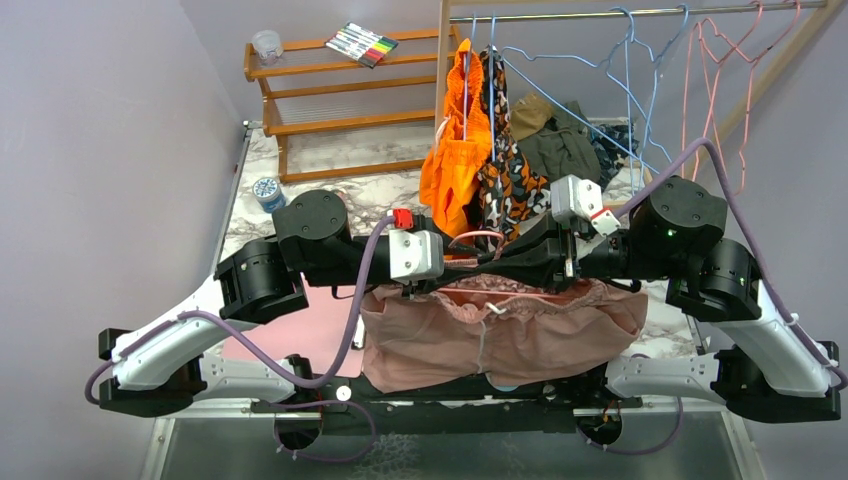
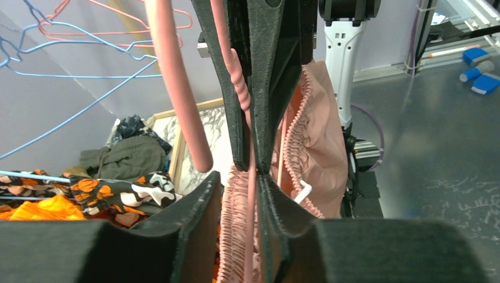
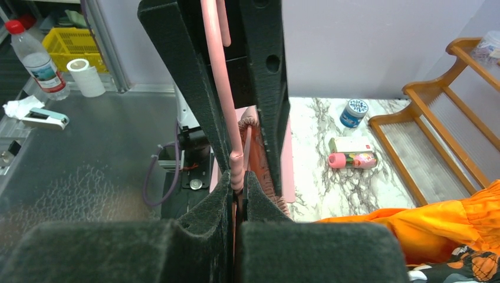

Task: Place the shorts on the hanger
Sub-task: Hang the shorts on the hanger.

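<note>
shorts (image 1: 520, 335): centre of the overhead view, hanging just under the two meeting wrists. The gathered waistband is uppermost, a white drawstring dangles at the middle, and the legs sag toward the near edge of the surface (image 1: 370, 192).
hanger (image 3: 219, 88): thin pink wire held in the air between the two arms, running beside the ruffled waistband.
right fingers (image 3: 250, 190): pressed together on the twisted neck of the hanger, with no gap showing.
left fingers (image 2: 266, 191): a narrow gap, one finger on either side of the pink wire and a ruffle of waistband. Whether they actually pinch, I cannot tell.
rail (image 1: 640, 12): runs across the top right of the overhead view and carries light-blue hangers (image 1: 628, 100).
orange garment (image 1: 450, 170): hangs from the rail at upper centre, touching the camouflage garment (image 1: 512, 190) on its right.
wooden rack (image 1: 330, 95): upper left of the overhead view, with a pack of markers (image 1: 361, 44) on its top shelf.
</note>
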Robot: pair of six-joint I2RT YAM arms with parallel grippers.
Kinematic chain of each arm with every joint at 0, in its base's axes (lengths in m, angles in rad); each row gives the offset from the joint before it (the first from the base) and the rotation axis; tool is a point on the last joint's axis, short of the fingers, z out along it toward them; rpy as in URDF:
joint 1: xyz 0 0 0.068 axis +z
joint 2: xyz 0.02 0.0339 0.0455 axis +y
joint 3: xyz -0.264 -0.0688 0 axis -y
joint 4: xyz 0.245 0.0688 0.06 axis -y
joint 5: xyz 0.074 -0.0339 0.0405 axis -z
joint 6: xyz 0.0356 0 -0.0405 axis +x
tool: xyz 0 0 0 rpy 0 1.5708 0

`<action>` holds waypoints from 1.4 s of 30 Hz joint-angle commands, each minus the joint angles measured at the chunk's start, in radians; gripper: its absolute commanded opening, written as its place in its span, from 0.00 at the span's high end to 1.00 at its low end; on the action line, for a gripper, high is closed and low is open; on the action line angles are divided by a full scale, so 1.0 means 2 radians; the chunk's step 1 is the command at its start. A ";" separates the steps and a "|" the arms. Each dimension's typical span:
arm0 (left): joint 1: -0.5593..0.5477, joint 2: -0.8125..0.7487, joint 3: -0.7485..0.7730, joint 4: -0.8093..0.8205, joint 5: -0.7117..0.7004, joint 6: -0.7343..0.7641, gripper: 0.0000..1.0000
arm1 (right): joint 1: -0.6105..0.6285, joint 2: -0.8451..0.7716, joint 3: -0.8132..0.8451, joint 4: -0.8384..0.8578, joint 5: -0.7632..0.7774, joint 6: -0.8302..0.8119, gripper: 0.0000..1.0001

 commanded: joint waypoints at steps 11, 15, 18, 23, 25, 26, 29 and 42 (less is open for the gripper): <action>0.000 -0.029 -0.027 0.015 -0.025 0.006 1.00 | 0.001 -0.018 -0.005 0.026 0.014 0.003 0.65; -0.001 -0.044 -0.034 0.021 -0.036 0.004 1.00 | 0.001 -0.029 -0.003 0.005 0.047 0.002 0.55; -0.001 -0.060 -0.039 0.020 -0.047 0.001 1.00 | 0.001 -0.039 -0.002 -0.026 0.084 -0.002 0.54; 0.000 -0.081 -0.043 0.021 -0.055 -0.002 1.00 | 0.001 -0.052 -0.007 -0.066 0.135 -0.005 0.53; -0.001 -0.086 -0.045 0.020 -0.058 -0.003 1.00 | 0.001 -0.055 -0.007 -0.072 0.147 -0.006 0.52; 0.000 -0.088 -0.046 0.020 -0.060 -0.003 1.00 | 0.001 -0.056 -0.006 -0.074 0.153 -0.007 0.52; 0.000 -0.093 -0.048 0.019 -0.063 -0.005 1.00 | 0.001 -0.057 -0.005 -0.080 0.168 -0.012 0.52; 0.000 -0.110 -0.043 0.010 -0.080 -0.005 1.00 | 0.001 -0.074 -0.013 -0.094 0.198 -0.020 0.74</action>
